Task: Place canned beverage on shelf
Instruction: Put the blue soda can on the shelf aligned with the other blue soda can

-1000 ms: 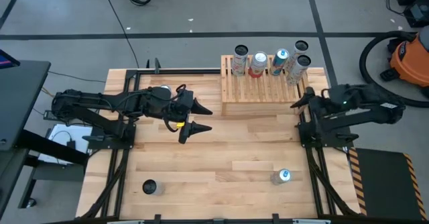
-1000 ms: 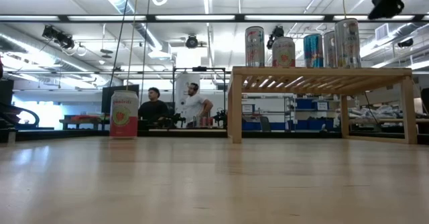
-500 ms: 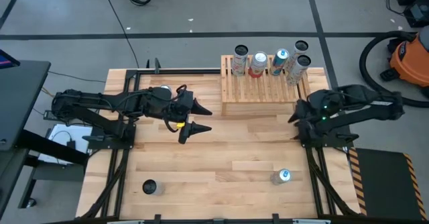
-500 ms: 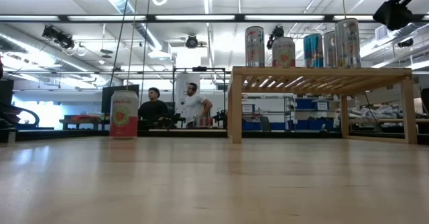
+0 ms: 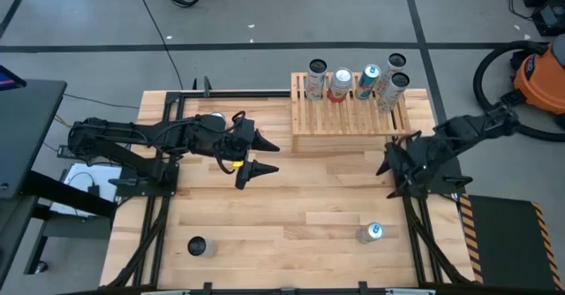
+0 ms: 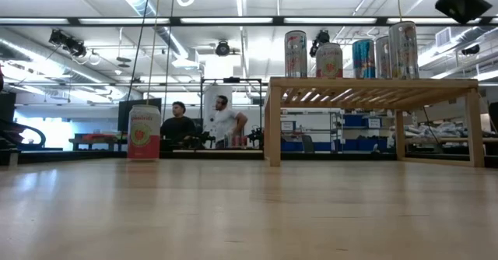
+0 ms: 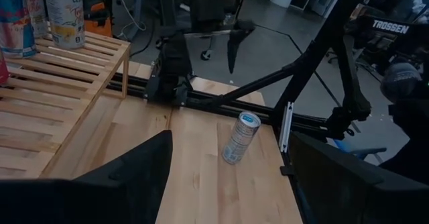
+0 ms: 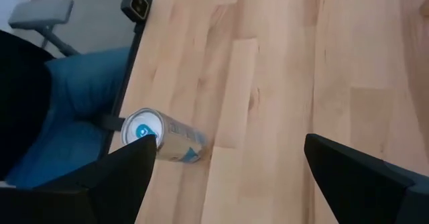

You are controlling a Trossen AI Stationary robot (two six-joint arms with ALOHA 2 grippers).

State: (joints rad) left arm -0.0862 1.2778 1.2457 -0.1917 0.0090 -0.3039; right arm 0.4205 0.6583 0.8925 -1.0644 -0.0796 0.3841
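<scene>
Five cans [image 5: 341,84] already stand along the far edge of the shelf [image 5: 349,118]. My next target, I judge, is the silver can [image 5: 371,233] standing upright near the table's front right edge. My right gripper [image 5: 388,164] hangs above the table between shelf and can, fingers spread wide, holding nothing; its wrist view looks down on that can [image 8: 161,138] well ahead of the fingers. My left gripper [image 5: 265,156] waits over mid-table, partly open and empty, clear of the route. Risks as I see them: the can is tall and narrow, so an off-centre approach could tip it, and it sits close enough to the edge to roll off. A person's blue-clad leg [image 8: 60,110] shows just past that edge. On the shelf, little free room remains in the back row, so a careless placement could knock over neighbours. A dark can [image 5: 197,245] stands at front left, well apart. The table [image 5: 265,215] between gripper and can is unobstructed.
</scene>
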